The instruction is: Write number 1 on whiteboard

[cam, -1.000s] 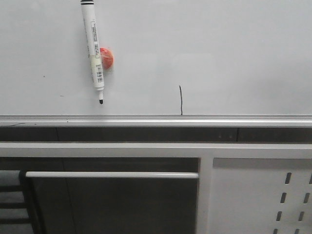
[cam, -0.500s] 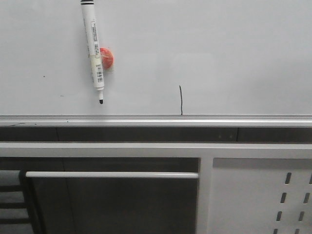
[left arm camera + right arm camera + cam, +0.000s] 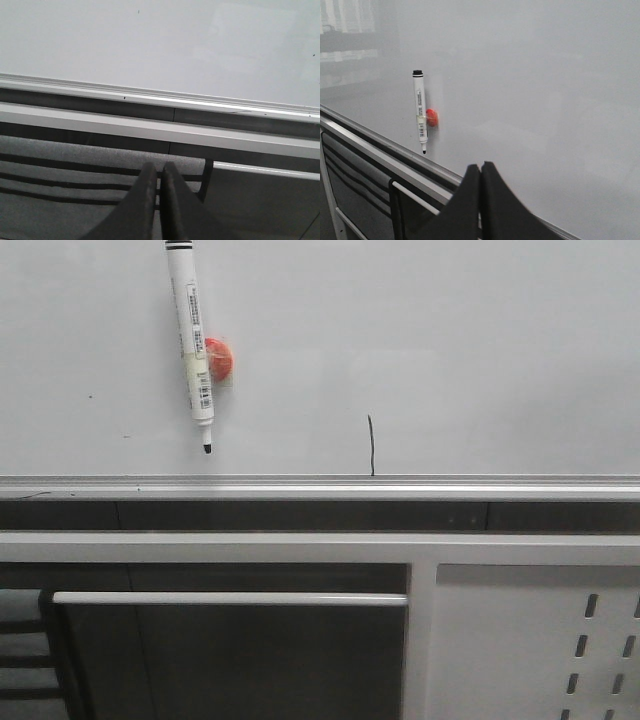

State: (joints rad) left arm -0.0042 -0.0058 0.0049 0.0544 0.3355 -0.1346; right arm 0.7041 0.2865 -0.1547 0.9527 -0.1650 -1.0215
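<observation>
front: number 1 on whiteboard, grippers unseen | wrists: left gripper, right gripper closed, empty; stroke hidden | marker pen cap-less

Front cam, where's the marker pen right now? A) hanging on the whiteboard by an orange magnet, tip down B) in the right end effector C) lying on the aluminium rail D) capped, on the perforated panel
A. The marker pen hangs on the whiteboard beside the orange magnet, tip down, left of the number 1; neither end effector holds it.
</observation>
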